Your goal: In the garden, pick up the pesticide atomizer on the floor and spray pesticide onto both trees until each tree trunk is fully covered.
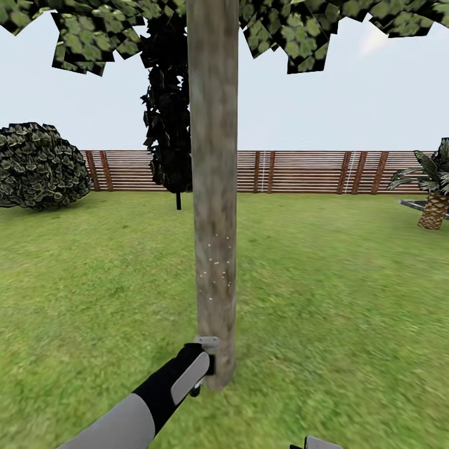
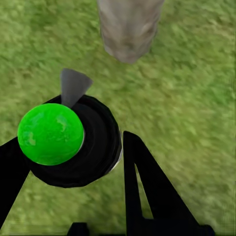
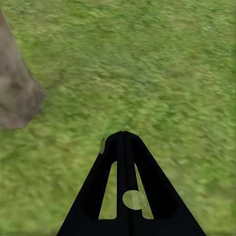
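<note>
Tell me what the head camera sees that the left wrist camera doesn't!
Head view alone: the wooden fence, the sky, a round bush, a dark narrow tree, a palm-like plant, the leafy canopy, and small pale specks on the trunk's lower part.

Left wrist view alone: the atomizer, black with a bright green ball on top and a grey nozzle aimed toward the trunk, sitting between the left gripper's black fingers.

Both: the grey-brown tree trunk and the grass.

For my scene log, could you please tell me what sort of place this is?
Most likely a fenced garden: a grass lawn, a brown slatted wooden fence behind it, and a tree trunk under a leafy canopy.
</note>
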### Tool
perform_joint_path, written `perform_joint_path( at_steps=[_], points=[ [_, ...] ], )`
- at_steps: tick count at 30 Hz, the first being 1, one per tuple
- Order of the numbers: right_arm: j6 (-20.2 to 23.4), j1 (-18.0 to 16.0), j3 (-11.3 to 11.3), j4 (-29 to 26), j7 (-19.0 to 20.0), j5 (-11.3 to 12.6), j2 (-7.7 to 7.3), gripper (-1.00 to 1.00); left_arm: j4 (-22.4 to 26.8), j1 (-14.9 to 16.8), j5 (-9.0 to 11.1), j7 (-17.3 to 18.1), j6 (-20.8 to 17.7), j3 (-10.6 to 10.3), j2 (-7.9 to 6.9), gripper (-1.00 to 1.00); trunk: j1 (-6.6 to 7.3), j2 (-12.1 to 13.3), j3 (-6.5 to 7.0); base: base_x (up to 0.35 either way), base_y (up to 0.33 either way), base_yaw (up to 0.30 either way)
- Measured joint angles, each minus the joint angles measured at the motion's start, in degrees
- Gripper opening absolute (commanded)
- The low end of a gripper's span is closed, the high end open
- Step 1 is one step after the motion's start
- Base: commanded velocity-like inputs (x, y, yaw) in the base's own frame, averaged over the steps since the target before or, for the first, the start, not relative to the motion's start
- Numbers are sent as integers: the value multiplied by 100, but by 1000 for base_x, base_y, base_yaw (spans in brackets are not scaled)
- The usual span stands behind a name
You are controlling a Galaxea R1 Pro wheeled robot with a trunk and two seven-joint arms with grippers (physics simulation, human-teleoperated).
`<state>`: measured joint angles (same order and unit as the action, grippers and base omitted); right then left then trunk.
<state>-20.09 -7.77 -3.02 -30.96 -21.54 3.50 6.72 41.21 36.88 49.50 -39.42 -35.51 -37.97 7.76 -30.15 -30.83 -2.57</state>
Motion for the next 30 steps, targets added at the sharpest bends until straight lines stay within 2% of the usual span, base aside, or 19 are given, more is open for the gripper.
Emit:
perform_joint_path(
  at_steps=[2,7,10,11,12,14,16,19,22,27,30],
  points=[
    [0,0,0,0,0,0,0,-100,341,4,9,-324,-243,8,1,-100,0,-1,1,0,0,0],
    [0,0,0,0,0,0,0,-100,1910,5,65,-1265,-1178,47,0,-100,0,-1,1,0,0,0],
    [0,0,-5,0,1,0,0,-100,2875,6,140,-2056,-1576,111,14,-100,0,-1,1,0,0,0],
    [0,0,-7,0,1,0,0,-100,3381,6,440,-2617,-1701,135,25,-100,0,-1,2,0,0,0],
    [0,0,-7,0,0,0,0,-100,3682,8,746,-3028,-1756,144,23,-100,1,-1,1,0,0,0],
    [0,0,-8,0,2,0,0,-100,4049,14,1295,-3780,-1805,140,16,-100,0,-1,0,0,0,0],
    [0,0,-8,0,1,0,0,-100,4227,18,1529,-4137,-1819,142,14,-100,0,-1,0,0,0,0],
    [0,0,-8,0,4,5,0,-100,4392,28,1701,-4399,-1828,143,15,-100,0,0,0,0,0,0],
    [0,1,-8,2,8,7,0,-100,4502,34,1762,-4501,-1833,143,11,-100,0,0,0,0,0,0],
    [0,0,-8,0,7,8,1,-100,4528,13,1769,-4496,-1800,159,-1,-100,0,0,0,0,0,0],
    [0,0,-8,0,7,8,0,-100,4478,-5,1757,-4314,-1733,159,-13,-100,0,0,0,0,0,0]
  ],
)
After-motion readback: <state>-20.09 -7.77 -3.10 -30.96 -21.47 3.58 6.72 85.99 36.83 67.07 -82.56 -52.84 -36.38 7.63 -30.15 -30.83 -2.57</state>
